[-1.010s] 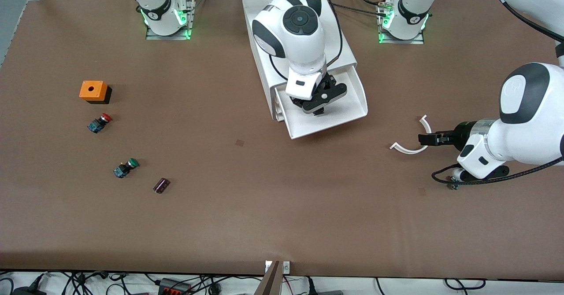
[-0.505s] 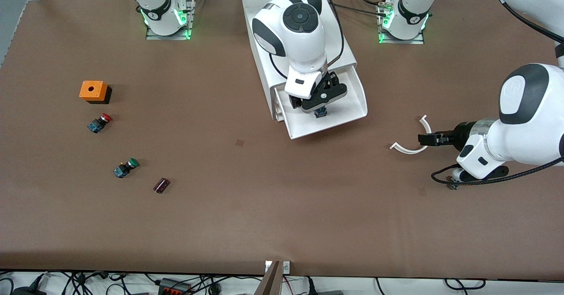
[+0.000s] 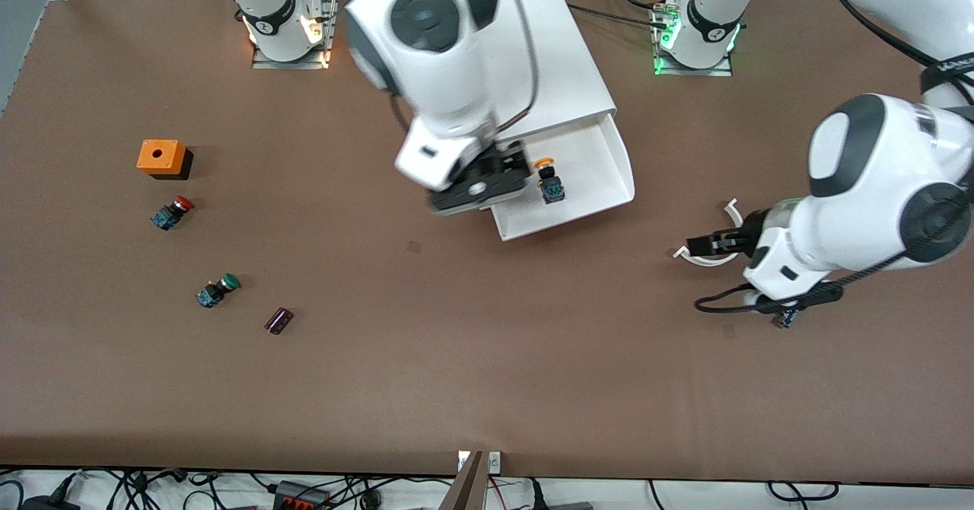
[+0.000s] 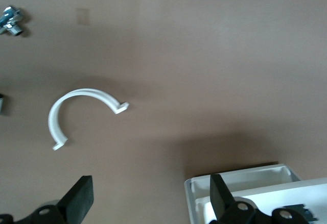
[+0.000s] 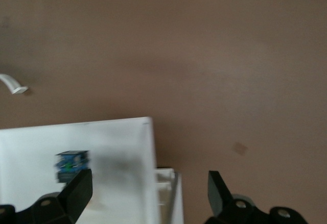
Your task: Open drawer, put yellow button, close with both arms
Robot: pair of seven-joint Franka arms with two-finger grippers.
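A: Where does the front view sit?
B: High across the table [image 3: 487, 388], facing both bases, seeing everything.
A: And the wrist views?
B: Close, looking down; both catch the drawer [image 4: 240, 183] [image 5: 117, 152] and white curved piece [image 4: 76, 112] [image 5: 13, 85], also seen from above

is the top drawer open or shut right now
Open: the top drawer is pulled out of the cabinet, with the yellow button lying in its tray.

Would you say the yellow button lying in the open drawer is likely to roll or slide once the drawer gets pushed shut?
Probably a little. The yellow button lies loose on the smooth white floor of the drawer, so it may slide. Its round cap could let it rock, though its blocky body should stop real rolling. It looks small and light, so a gentle push seems wise.
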